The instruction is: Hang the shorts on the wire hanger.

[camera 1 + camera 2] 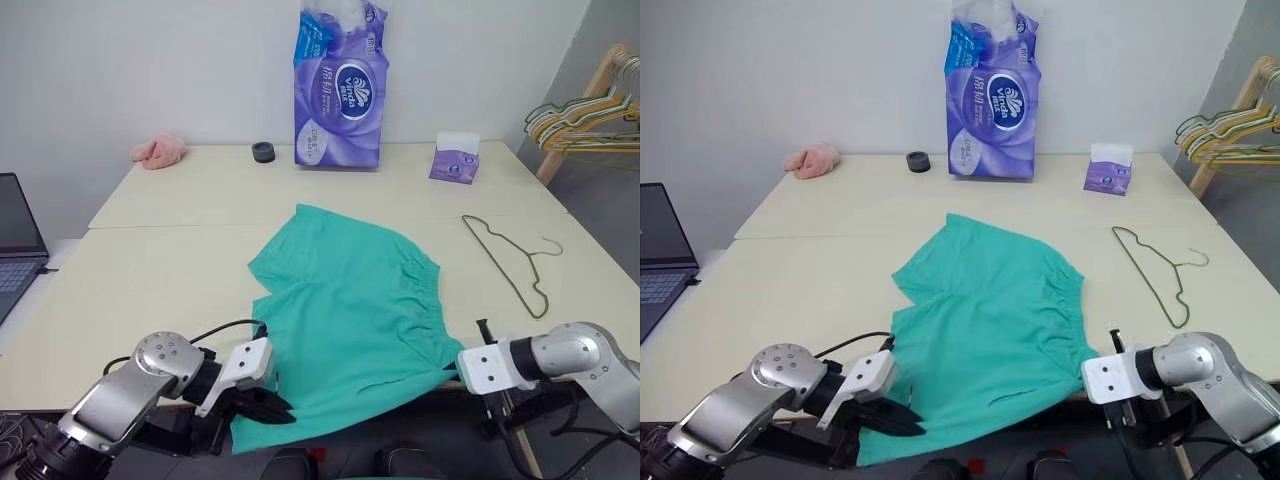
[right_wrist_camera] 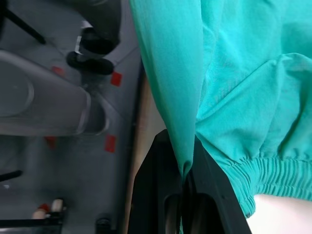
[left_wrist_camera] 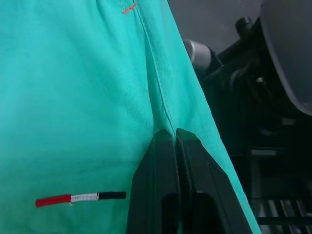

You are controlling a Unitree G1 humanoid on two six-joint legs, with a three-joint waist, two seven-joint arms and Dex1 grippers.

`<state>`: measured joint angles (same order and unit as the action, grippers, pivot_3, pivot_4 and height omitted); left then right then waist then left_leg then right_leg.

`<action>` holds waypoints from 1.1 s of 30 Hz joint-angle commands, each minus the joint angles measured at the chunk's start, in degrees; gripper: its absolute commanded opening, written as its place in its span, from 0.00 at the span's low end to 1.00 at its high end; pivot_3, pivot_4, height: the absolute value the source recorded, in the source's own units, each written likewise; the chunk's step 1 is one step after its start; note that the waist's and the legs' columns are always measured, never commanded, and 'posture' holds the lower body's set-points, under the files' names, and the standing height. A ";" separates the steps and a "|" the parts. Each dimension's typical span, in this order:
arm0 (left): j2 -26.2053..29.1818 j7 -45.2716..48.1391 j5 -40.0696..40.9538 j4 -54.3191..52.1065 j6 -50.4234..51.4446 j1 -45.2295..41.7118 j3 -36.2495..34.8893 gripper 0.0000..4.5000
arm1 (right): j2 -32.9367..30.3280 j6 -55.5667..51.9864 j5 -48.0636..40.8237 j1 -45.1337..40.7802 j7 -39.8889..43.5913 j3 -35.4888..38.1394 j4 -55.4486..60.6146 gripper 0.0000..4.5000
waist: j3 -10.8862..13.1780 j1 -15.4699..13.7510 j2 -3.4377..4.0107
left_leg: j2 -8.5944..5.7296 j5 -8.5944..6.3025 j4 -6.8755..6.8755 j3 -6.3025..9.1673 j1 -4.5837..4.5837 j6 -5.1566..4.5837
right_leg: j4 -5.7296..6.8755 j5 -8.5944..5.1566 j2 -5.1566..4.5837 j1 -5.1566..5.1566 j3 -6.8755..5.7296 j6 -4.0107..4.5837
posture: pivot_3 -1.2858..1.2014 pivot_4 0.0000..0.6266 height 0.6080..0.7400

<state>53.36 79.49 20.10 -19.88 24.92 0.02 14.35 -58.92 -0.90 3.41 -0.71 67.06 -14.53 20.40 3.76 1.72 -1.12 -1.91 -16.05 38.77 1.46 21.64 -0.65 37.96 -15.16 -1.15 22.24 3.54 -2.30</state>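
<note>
Shorts [image 1: 355, 300] lie spread on the table [image 1: 150, 280], near edge hanging over the front. Left gripper [image 3: 175, 141] clamped on a seam fold — right gripper [image 2: 187, 178] pinched on cloth by the waistband. Wire hanger [image 1: 510, 258] lies flat, apart, beside them on the right.

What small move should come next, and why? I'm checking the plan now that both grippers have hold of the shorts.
Probably open both grippers and let go of the shorts, leaving them on the table. The left gripper and right gripper are each shut on the near edge, which hangs over the table's front, while the hanger lies flat, apart from the cloth.
</note>
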 commanded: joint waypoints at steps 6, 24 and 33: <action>0.61 -1.65 1.43 -2.67 4.51 1.83 0.09 0.00 | 0.33 -2.25 -1.19 -1.10 1.67 0.14 1.92 0.10 | 0.02 -0.04 0.00 | 0.00 0.00 0.00 -0.01 0.00 0.00 | 0.00 -0.02 0.00 0.00 0.00 -0.01 | 0.49 0.05 1.00; -8.99 -11.61 5.07 -1.00 7.40 -4.36 -4.62 0.99 | 2.24 -23.07 -22.69 -0.91 -3.71 23.79 1.67 1.00 | 0.02 -0.37 -0.10 | 0.01 -0.01 0.07 0.04 0.01 0.00 | -0.01 0.04 -0.01 -0.05 -0.02 -0.02 | 0.50 0.05 1.00; -22.27 -28.15 -3.19 6.20 0.71 -17.43 -4.12 0.99 | 16.09 -37.63 -15.99 -12.30 -35.03 30.10 -14.62 1.00 | 0.00 -0.15 -0.05 | -0.04 -0.01 0.04 0.02 0.02 0.02 | 0.03 0.12 -0.01 -0.02 0.04 0.00 | 0.49 0.05 1.00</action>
<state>31.78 53.39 18.69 -13.34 28.40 -15.48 9.78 -43.04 -37.85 -14.61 -10.76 37.51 13.30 8.11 3.75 1.57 -1.17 -1.97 -16.05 38.81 1.46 21.68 -0.63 38.01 -15.04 -1.16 22.24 3.61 -2.30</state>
